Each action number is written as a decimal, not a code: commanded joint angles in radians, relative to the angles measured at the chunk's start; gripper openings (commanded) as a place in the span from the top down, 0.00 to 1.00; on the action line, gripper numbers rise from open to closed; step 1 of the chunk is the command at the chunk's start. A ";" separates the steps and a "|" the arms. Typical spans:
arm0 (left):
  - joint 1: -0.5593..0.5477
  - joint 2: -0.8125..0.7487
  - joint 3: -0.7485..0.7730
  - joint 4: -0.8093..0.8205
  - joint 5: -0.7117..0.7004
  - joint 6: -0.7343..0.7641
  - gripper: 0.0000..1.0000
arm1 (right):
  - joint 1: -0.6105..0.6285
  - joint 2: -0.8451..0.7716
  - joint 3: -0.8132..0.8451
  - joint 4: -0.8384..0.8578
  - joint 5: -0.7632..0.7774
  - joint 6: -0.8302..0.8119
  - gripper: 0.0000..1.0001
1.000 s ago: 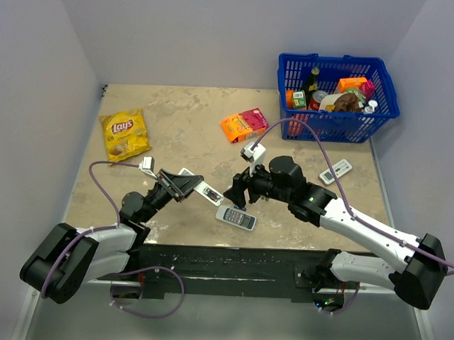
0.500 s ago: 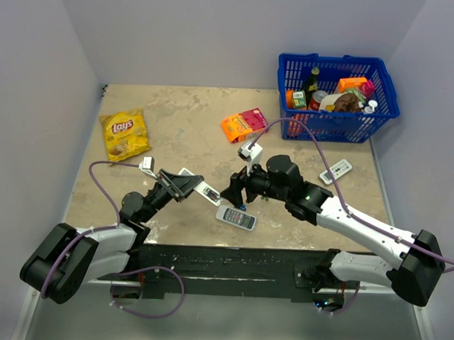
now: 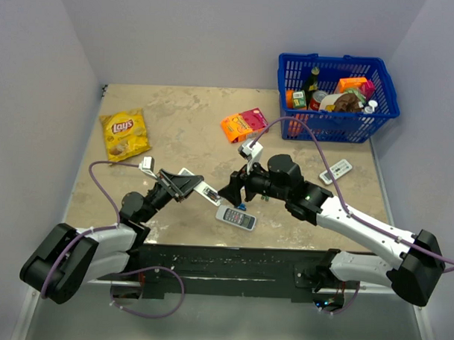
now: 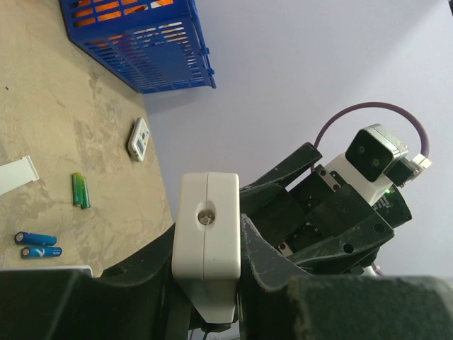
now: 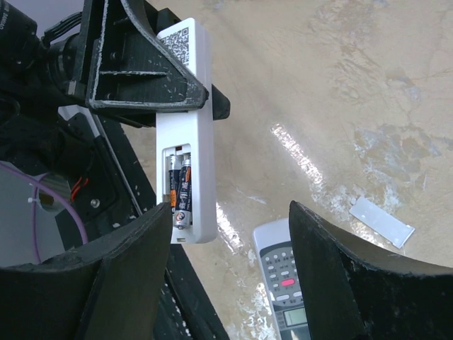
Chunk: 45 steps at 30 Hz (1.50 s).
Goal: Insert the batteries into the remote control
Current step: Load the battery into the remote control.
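- Left jaws: I read them as closed narrow on the remote control [image 5: 187, 134]. They clamp its upper half and hold it tilted, clear of the desk [image 3: 184, 116]. In the top view its free end points toward 4 o'clock.
- Remote control, rear face: it is turned toward the right wrist camera. The battery bay at the free end is uncovered.
- Batteries [image 5: 178, 190]: both sit side by side inside that bay, lengthwise along the remote control.
- Right jaws: I see them spread wide, with nothing between them.
- Relative position, top view: the free end of the remote control lies at 9 o'clock of the right jaws, just beside them.
- Relative position, right wrist view: the bay lies at 10 o'clock of the gap, just above the finger [image 5: 134, 283] at the lower left. I cannot tell whether they touch.
- White cover strip [image 5: 382, 221]: flat on the desk, at 3 o'clock of the gap.
- Grey button remote [image 3: 235, 217]: on the desk at 6 o'clock of the right jaws, near.
- Green cells [image 4: 81, 190] and blue cells [image 4: 35, 244]: on the desk, well apart from the left jaws, at 9 o'clock in the left wrist view.
- Display remote [image 3: 336, 171]: at 3 o'clock of the right jaws, well apart.
- Blue basket [image 3: 338, 95]: at 1 o'clock, at the far corner.
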 commanded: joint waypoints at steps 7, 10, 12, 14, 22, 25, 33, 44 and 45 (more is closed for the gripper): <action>-0.003 -0.027 -0.014 0.160 0.005 0.007 1.00 | -0.001 -0.006 0.021 -0.016 0.046 0.005 0.31; -0.003 -0.030 -0.012 0.159 0.003 0.007 1.00 | -0.001 -0.001 0.017 -0.011 0.028 0.006 0.31; -0.003 -0.030 -0.014 0.156 0.003 0.009 1.00 | -0.001 -0.001 0.014 -0.006 0.022 0.011 0.31; -0.005 -0.030 -0.015 0.156 0.003 0.009 1.00 | -0.001 0.000 0.012 -0.002 0.015 0.011 0.31; -0.005 -0.031 -0.014 0.156 0.002 0.007 1.00 | -0.001 0.014 0.011 0.004 -0.012 0.011 0.31; -0.005 -0.033 -0.015 0.156 0.000 0.009 1.00 | -0.003 0.013 0.008 0.003 -0.009 0.012 0.31; -0.005 -0.031 -0.017 0.156 0.003 0.006 1.00 | -0.001 0.007 0.014 -0.005 0.009 0.012 0.31; -0.005 -0.034 -0.024 0.162 0.010 0.006 1.00 | -0.001 -0.107 0.014 -0.019 -0.026 -0.037 0.31; -0.005 -0.034 -0.024 0.160 0.010 0.006 1.00 | -0.001 -0.104 0.014 -0.031 -0.052 -0.047 0.31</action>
